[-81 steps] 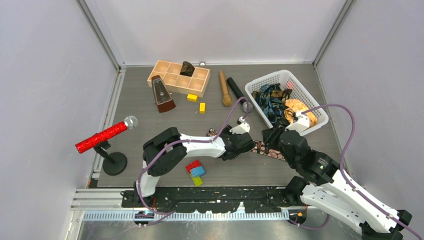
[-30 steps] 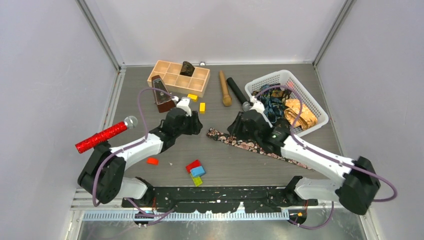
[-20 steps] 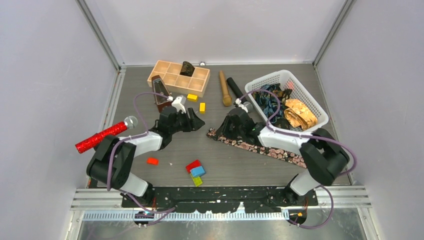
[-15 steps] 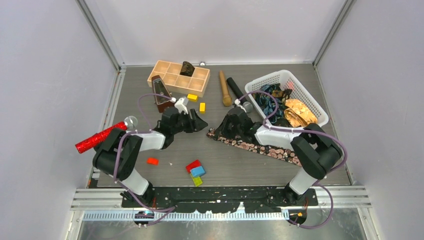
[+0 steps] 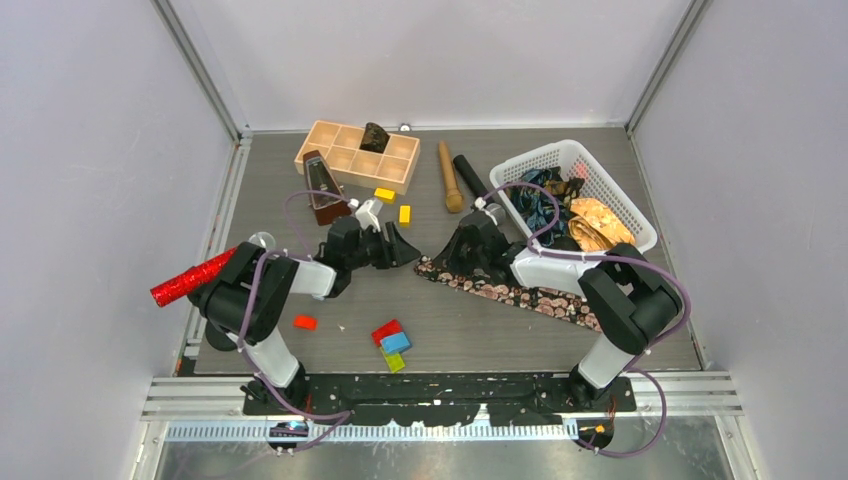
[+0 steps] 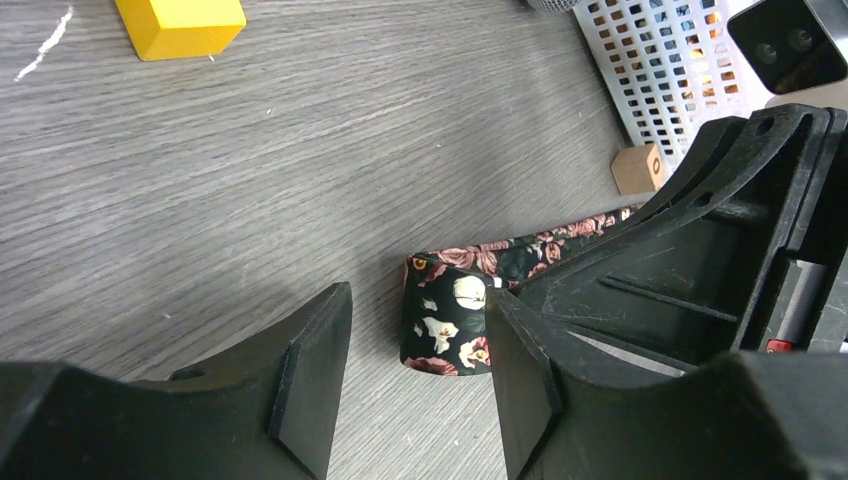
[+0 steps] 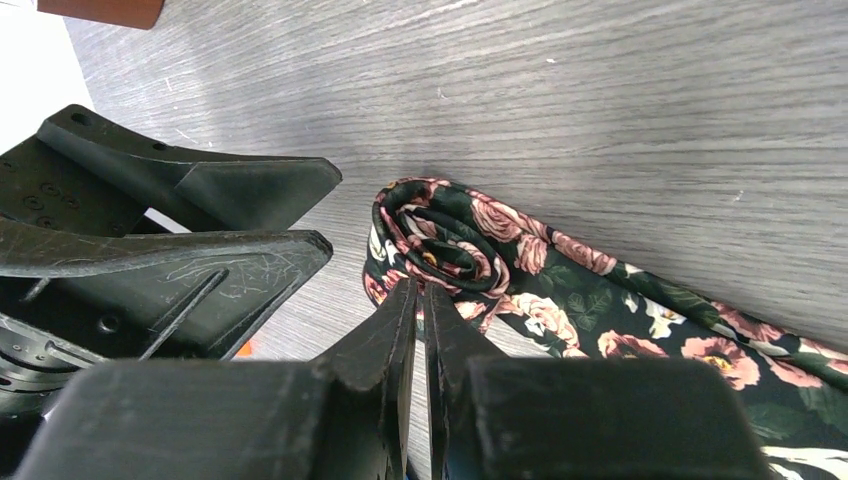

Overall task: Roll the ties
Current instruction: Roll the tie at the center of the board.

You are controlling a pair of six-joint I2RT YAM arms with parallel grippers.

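Note:
A black tie with pink flowers (image 5: 520, 295) lies flat on the table, and its left end is curled into a small roll (image 7: 440, 250). My right gripper (image 7: 420, 300) is shut on the roll's near edge; it also shows in the top view (image 5: 447, 262). My left gripper (image 6: 415, 300) is open, its fingertips just short of the roll (image 6: 445, 330). In the top view the left gripper (image 5: 405, 252) faces the right one across the tie's end. Blue-teal (image 5: 540, 200) and golden (image 5: 598, 222) ties lie bundled in the white basket (image 5: 620, 190).
Behind stand a wooden compartment tray (image 5: 355, 155), a metronome (image 5: 325, 190), yellow blocks (image 5: 404, 214), a wooden pestle (image 5: 450, 178) and a black cylinder (image 5: 470, 175). A red microphone (image 5: 200, 275) stands at the left. Coloured blocks (image 5: 392, 345) and an orange piece (image 5: 305, 322) lie near the front.
Both grippers have closed in on the tie's left end: the left moved left, then a little right, the right moved left along the tie. The end is now curled into a roll.

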